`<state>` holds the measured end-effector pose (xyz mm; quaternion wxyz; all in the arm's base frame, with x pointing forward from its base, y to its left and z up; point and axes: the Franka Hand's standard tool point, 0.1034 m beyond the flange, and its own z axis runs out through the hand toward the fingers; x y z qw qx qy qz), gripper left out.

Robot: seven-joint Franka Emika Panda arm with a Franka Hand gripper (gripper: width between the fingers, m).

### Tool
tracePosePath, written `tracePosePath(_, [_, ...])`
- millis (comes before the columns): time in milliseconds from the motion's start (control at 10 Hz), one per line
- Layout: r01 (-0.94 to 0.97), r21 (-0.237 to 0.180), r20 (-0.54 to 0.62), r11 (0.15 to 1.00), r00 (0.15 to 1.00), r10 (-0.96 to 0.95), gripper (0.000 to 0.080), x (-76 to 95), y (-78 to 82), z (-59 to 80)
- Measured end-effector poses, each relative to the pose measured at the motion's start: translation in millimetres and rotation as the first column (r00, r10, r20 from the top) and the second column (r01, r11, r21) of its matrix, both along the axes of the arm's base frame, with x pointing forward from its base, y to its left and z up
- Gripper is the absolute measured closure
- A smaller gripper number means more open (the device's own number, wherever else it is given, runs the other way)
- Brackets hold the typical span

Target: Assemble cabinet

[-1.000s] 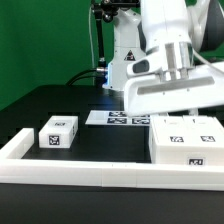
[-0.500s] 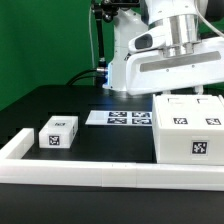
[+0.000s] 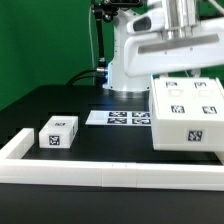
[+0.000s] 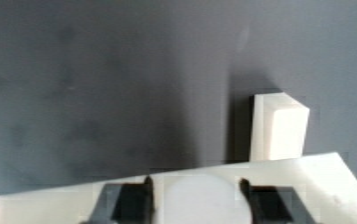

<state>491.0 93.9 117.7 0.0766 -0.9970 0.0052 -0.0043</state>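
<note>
The large white cabinet box (image 3: 187, 115), with square tags on its top and front, hangs above the table at the exterior view's right, slightly tilted. My gripper (image 3: 186, 68) comes down onto its top and is shut on it. In the wrist view the dark fingers (image 4: 129, 200) sit either side of a white part of the box (image 4: 196, 200), with my gripper (image 4: 196, 190) closed around it. A small white tagged cabinet block (image 3: 58, 131) rests on the black table at the exterior view's left, far from the gripper.
The marker board (image 3: 118, 118) lies flat mid-table behind the box. A long low white rail (image 3: 90, 174) runs along the front edge and turns back at the left. A white bar (image 4: 280, 125) shows on the dark table in the wrist view.
The gripper has risen, lifting the cabinet box off the table; the box now hangs higher and slightly tilted. The small block has not moved.
</note>
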Motion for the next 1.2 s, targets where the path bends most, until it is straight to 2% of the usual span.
tracePosePath(100, [0.001,0.005,-0.019,1.000,1.000,-0.001,0.0578,4.3,1.3,5.9])
tracePosePath(500, [0.001,0.004,-0.030,1.000,1.000,-0.001,0.0578,-0.7,0.7,-1.1])
tracePosePath(700, [-0.017,-0.004,-0.132,1.000,0.991,0.017,0.0577,-18.0,-3.5,3.1])
tracePosePath(900, [0.011,-0.006,-0.264,1.000,0.964,-0.012,0.0577,-22.6,-5.9,15.9])
tracePosePath(1000, [0.011,-0.002,-0.236,1.000,0.972,-0.011,0.0577,-15.6,-5.3,12.2])
tracePosePath(1200, [0.010,-0.003,-0.243,1.000,0.970,-0.011,0.0577,-18.8,-5.4,9.3])
